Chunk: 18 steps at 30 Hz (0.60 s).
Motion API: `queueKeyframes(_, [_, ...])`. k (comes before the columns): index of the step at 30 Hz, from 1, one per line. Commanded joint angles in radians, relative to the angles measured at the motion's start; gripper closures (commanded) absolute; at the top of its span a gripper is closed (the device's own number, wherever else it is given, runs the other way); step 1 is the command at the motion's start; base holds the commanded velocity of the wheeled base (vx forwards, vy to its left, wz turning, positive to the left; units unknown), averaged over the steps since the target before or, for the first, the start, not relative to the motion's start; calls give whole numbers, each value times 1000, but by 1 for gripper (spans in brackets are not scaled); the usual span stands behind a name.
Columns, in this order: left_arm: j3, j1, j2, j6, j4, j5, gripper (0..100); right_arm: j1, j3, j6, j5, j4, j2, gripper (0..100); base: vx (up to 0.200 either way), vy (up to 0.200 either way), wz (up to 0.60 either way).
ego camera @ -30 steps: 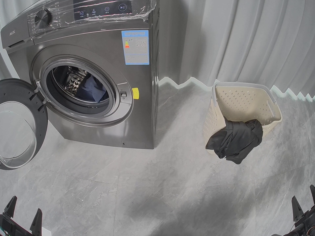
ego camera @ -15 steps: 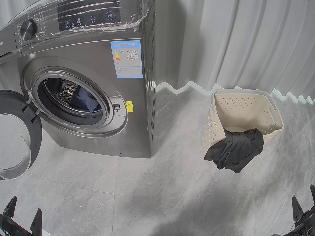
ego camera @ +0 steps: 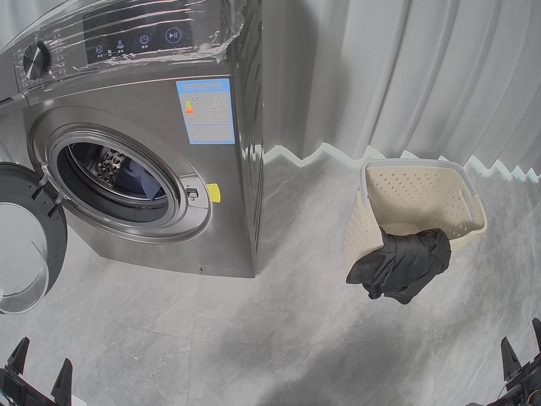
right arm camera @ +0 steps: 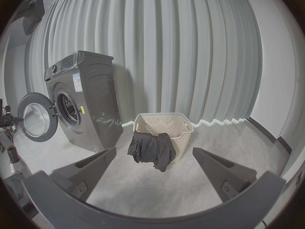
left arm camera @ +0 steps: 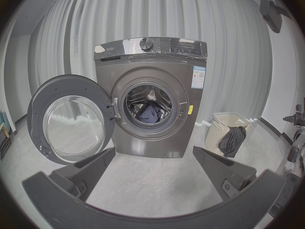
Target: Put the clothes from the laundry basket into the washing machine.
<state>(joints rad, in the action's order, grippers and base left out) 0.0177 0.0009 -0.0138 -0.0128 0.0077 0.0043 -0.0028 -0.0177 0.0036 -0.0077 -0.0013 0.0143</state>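
- Both sets of jaws stand apart and hold nothing. The left gripper (ego camera: pixel 42 362) sits low at the near left and the right gripper (ego camera: pixel 521 339) low at the near right. Both are well apart from the work.
- The dark garment (ego camera: pixel 403 263) hangs over the near rim of the basket (ego camera: pixel 420 167), part inside and part trailing down the outer wall. The basket stands on the floor (ego camera: pixel 293 322) to the right of the washer (ego camera: pixel 225 198), near the far curtain (ego camera: pixel 394 57).
- A pinch on one loose fold may catch only a thin layer. The cloth could then slip out during the carry and land on the floor.
- The basket looks light. A pull toward the near side, with the garment snagged on the rim, could drag or tip it.
- Jaws closing too low could clamp the rim together with the cloth and lift the basket too.
- The door (ego camera: pixel 22 243) hangs open at the left, beside the left gripper's likely path. A wide swing could knock it, or push it partly shut.
- A long trailing end could catch on the door or on the lip of the drum (ego camera: pixel 112 170).
- A blue cloth (ego camera: pixel 138 179) already lies in the drum. A shallow release could leave the garment hanging out of the opening.
- I cannot tell whether anything lies under the garment in the basket, so a piece might be missed.
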Motion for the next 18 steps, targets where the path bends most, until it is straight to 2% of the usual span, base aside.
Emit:
queueKeyframes(1, [-15, 1, 14, -1, 0, 0, 0, 0, 16, 1, 0, 0, -13, 0, 0, -200, 0])
queueKeyframes(18, [-15, 1, 14, 5, 0, -1, 0, 0, 16, -1, 0, 0, -13, 0, 0, -200, 0])
